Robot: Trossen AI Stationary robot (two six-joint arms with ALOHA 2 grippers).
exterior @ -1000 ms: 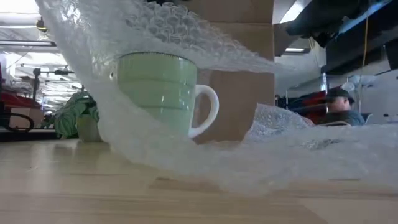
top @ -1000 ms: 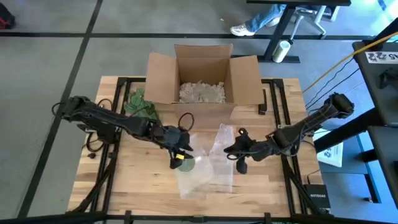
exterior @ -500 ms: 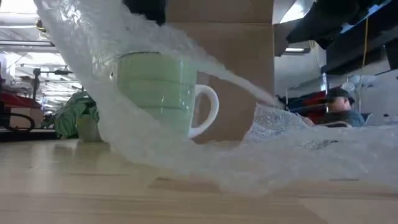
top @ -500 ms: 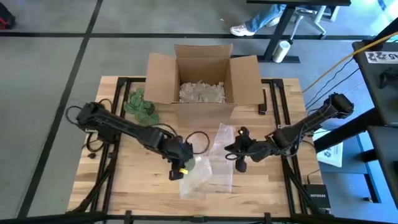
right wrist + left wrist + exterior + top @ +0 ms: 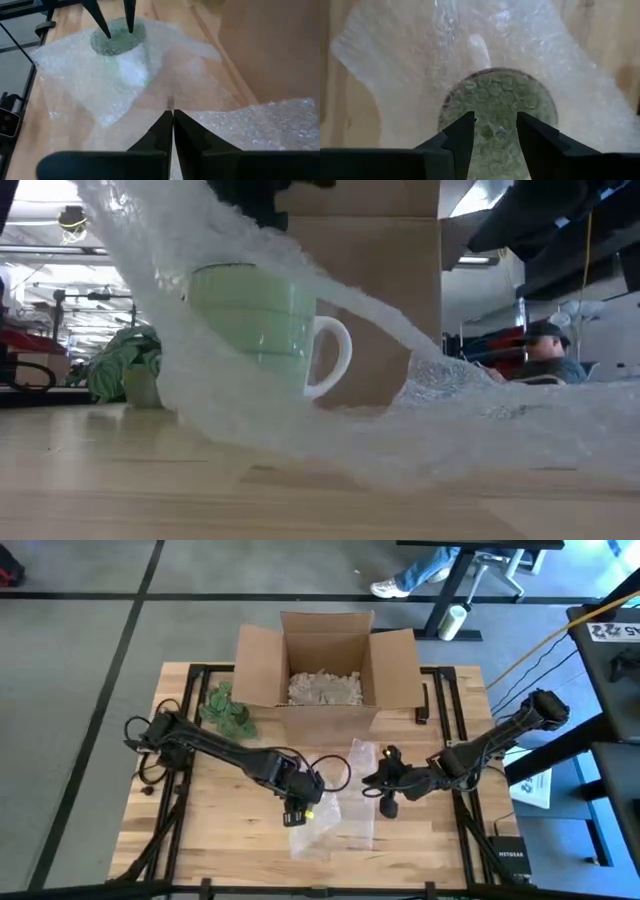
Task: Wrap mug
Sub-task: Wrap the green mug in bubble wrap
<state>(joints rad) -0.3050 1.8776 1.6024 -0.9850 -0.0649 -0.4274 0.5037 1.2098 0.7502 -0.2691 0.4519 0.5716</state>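
- Left gripper (image 5: 298, 808) hangs directly over the green mug (image 5: 262, 325), fingers (image 5: 462, 137) parted, gripping nothing.
- The mug sits upright beneath it, draped in bubble wrap (image 5: 330, 802).
- Right gripper (image 5: 384, 787), beside the mug, hovers empty above the wrap, fingers (image 5: 165, 131) closed together.

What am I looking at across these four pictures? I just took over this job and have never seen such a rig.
Two dark robot arms work at a wooden table. One picture looks straight down, one looks level across the tabletop, and one comes from each wrist. A green mug stands on a sheet of bubble wrap that is draped over it. Behind it is an open cardboard box; a green plant lies to the box's left. The left gripper hovers open just above the covered mug. The right gripper is shut, holding nothing above the wrap.
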